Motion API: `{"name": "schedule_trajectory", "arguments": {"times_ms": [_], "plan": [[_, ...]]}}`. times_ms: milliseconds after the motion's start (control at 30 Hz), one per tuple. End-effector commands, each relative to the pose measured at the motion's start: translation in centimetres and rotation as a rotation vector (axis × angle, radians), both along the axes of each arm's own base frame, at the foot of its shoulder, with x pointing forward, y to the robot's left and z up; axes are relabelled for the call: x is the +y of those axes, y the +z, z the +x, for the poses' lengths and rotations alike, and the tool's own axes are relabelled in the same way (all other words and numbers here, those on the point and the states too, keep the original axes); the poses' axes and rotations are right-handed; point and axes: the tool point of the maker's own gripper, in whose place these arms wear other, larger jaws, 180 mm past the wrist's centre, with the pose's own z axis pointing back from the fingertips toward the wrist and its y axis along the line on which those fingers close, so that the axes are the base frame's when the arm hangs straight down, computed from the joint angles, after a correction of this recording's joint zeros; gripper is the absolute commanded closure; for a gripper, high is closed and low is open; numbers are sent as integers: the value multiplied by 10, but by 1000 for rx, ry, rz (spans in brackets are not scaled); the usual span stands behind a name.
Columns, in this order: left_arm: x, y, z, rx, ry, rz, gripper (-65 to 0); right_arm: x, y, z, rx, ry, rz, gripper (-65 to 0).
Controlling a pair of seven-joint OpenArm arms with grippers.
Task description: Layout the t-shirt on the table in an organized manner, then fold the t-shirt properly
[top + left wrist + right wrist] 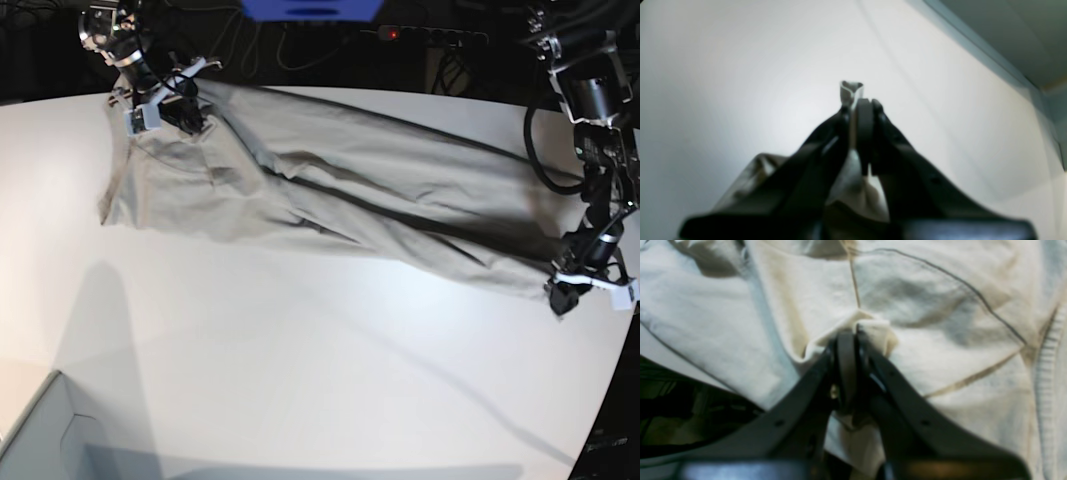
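Nearest the camera, at the base view's lower left, sits a pale box corner on the table; no legible writing anywhere. Mid-table, the t-shirt stretches between both arms, the left gripper clamped on one end. Farther back, the right gripper is pinched tight on a bunched fold.

Bright overhead light, blurred wrist views, long shadows on table

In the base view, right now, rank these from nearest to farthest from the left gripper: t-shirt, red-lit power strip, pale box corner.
1. t-shirt, clamped in the left gripper, right side.
2. red-lit power strip, top edge.
3. pale box corner, bottom left.
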Motion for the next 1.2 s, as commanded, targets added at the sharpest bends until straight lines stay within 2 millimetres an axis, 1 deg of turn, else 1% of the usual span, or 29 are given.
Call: {"name": "schedule_trajectory", "arguments": {"times_ms": [0,100,233,333,433,533,600,633,667,867,933,1067,1100,1133,1167], "plan": [[4,29,12,-87,-24,22,0,0,7,5,-32,-2,13,0],[-7,37,13,-126,-97,31,0,0,7,5,-33,-2,13,0],[-17,37,13,-122,-179,61,0,0,7,5,-33,-2,13,0],[-27,44,20,-158,-208,80,0,3,7,5,-33,1,18,0],[-28,47,22,-179,-201,79,0,3,8,9,-41,1,18,0],[-24,36,18,-153,-188,63,0,3,10,15,-50,2,16,0],[-15,30,13,-129,-182,73,0,3,11,17,-55,2,16,0],[-12,22,7,-107,-178,72,0,3,11,17,-55,2,16,0],[-11,17,3,-93,-176,68,0,3,11,17,-55,2,16,0],[-9,-1,-14,-44,-177,69,0,3,12,18,-58,3,17,0],[-9,-9,-21,-23,-176,68,0,3,14,25,-70,4,17,0],[0,-21,-38,10,-150,63,-1,3,15,26,-74,4,17,0],[0,-23,-41,17,-150,63,-7,3,15,26,-74,4,17,0],[0,-26,-44,25,-150,62,-27,3,15,26,-73,5,15,0],[1,-27,-46,29,-149,62,-63,3,15,26,-73,5,15,0]]}}
